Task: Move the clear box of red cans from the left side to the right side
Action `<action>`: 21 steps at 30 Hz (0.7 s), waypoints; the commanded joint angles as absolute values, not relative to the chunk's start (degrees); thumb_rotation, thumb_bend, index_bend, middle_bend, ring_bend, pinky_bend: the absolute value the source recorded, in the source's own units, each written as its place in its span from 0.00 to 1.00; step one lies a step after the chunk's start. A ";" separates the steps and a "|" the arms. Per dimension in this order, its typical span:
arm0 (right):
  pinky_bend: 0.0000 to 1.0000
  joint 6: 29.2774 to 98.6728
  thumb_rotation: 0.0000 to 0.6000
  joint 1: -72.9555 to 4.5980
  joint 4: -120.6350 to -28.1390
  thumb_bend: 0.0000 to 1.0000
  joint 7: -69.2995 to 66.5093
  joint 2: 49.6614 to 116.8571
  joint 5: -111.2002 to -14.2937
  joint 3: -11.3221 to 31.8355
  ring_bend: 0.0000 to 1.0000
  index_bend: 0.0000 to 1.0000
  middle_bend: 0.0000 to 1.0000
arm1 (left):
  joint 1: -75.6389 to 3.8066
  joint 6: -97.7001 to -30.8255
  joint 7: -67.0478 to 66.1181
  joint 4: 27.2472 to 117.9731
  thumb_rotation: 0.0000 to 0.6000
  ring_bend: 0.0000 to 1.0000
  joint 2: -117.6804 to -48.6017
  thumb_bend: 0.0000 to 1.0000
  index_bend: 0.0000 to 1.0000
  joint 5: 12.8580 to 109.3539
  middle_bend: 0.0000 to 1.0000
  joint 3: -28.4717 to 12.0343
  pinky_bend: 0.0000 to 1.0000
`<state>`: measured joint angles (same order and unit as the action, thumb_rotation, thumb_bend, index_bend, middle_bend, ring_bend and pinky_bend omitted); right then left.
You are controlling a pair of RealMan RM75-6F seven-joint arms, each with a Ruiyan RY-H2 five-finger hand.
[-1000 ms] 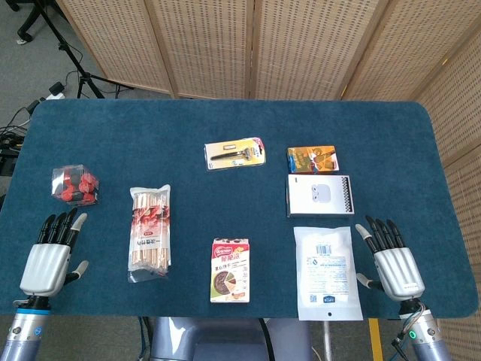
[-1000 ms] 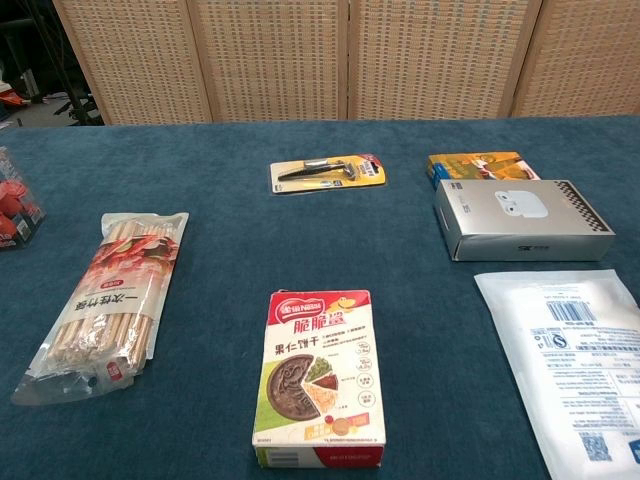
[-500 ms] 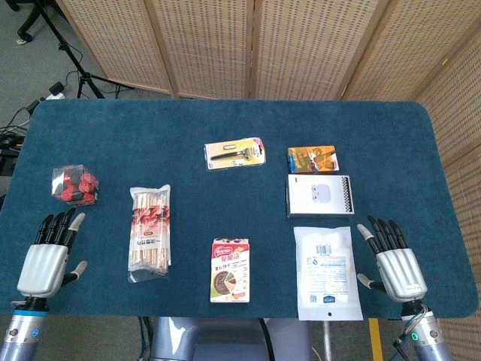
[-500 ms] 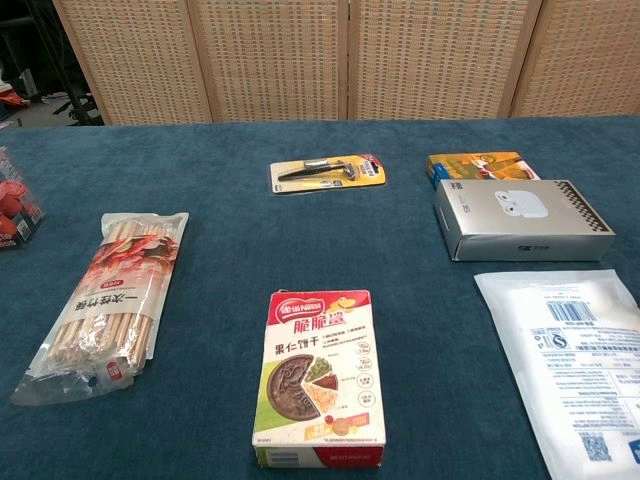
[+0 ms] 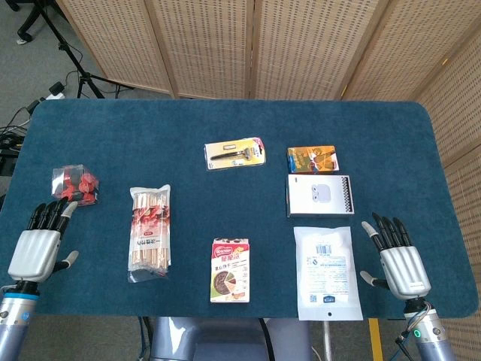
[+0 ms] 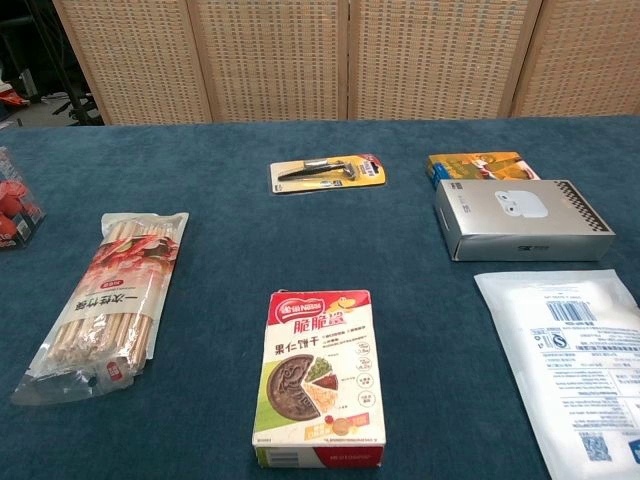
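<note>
The clear box of red cans [image 5: 74, 185] sits on the blue table near its left edge; the chest view catches only its right part [image 6: 16, 205] at the frame's left border. My left hand [image 5: 37, 242] hovers just in front of the box, fingers apart and pointing toward it, holding nothing. My right hand [image 5: 398, 258] stays at the front right corner, fingers spread and empty. Neither hand shows in the chest view.
A chopstick pack [image 5: 150, 232] lies right of the box. A cookie box [image 5: 231, 270], white pouch [image 5: 325, 271], earbuds box [image 5: 319, 195], orange packet [image 5: 313, 159] and razor pack [image 5: 234, 153] fill the middle and right of the table [image 5: 225, 120].
My left hand has drifted left and slightly forward, its fingertips now closer to the box of cans. My right hand has slid a little to the right and back.
</note>
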<state>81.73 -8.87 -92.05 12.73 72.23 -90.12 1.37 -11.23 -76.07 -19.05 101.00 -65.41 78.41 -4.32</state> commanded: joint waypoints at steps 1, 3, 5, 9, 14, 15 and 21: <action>0.00 81.05 1.00 -9.09 -91.83 0.10 12.65 72.31 -89.68 1.38 0.00 0.09 0.00 | -16.49 -67.39 -16.24 101.72 1.00 0.00 -60.37 0.21 0.00 71.11 0.00 -8.66 0.00; 0.00 80.91 1.00 -9.18 -91.70 0.10 12.48 72.33 -89.55 1.47 0.00 0.09 0.00 | -19.08 -62.46 -14.99 100.97 1.00 0.00 -58.11 0.21 0.00 67.67 0.00 -10.15 0.00; 0.00 80.79 1.00 -9.23 -91.55 0.10 12.39 72.36 -89.35 1.56 0.00 0.09 0.00 | -20.74 -59.75 -14.94 100.16 1.00 0.00 -56.87 0.21 0.00 65.18 0.00 -11.07 0.00; 0.00 79.92 1.00 -9.46 -91.10 0.10 12.01 72.48 -88.13 1.93 0.00 0.09 0.00 | -25.00 -54.07 -16.19 97.68 1.00 0.00 -54.52 0.22 0.00 60.16 0.00 -13.13 0.00; 0.00 79.18 1.00 -9.82 -90.56 0.10 11.68 72.78 -87.77 2.02 0.00 0.09 0.00 | -29.21 -48.30 -17.52 95.49 1.00 0.00 -52.40 0.22 0.00 54.89 0.00 -14.26 0.00; 0.00 79.13 1.00 -9.88 -90.40 0.10 11.71 72.90 -87.81 2.02 0.00 0.09 0.00 | -30.05 -47.30 -17.90 94.82 1.00 0.00 -52.17 0.22 0.00 53.84 0.00 -14.42 0.00; 0.00 78.59 1.00 -10.15 -89.78 0.10 11.95 73.45 -87.52 2.02 0.00 0.09 0.00 | -35.66 -39.67 -20.16 90.62 1.00 0.00 -51.55 0.22 0.00 45.36 0.00 -14.15 0.00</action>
<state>78.60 -10.14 -89.79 11.94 73.44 -87.52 2.02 -33.20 -42.72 -19.00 92.62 -51.98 48.59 -14.24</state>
